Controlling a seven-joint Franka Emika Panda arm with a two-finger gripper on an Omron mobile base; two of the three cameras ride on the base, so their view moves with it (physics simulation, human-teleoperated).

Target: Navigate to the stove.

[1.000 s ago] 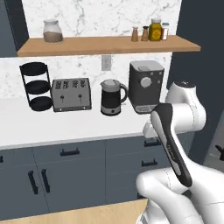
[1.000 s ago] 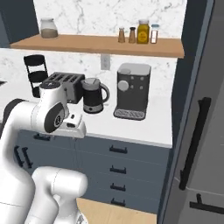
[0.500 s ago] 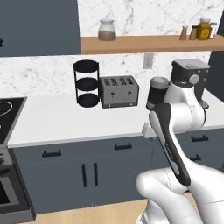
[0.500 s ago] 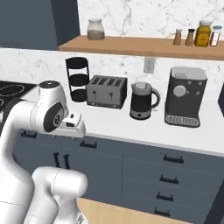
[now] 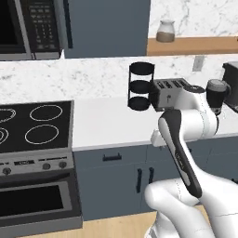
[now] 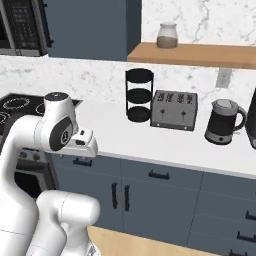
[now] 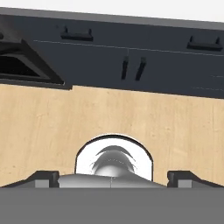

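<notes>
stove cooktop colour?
Black glass cooktop with white ring burners; clearest in the left base view.

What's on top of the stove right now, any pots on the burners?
No pots: the stove shows a bare black cooktop with white ring burners in the left base view. Its left part runs out of frame, so that side cannot be checked. A microwave hangs above it.

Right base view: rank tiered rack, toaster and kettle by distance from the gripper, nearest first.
1. tiered rack: black, leftmost of the three on the counter.
2. toaster: middle, just right of the rack.
3. kettle: far right.
</notes>
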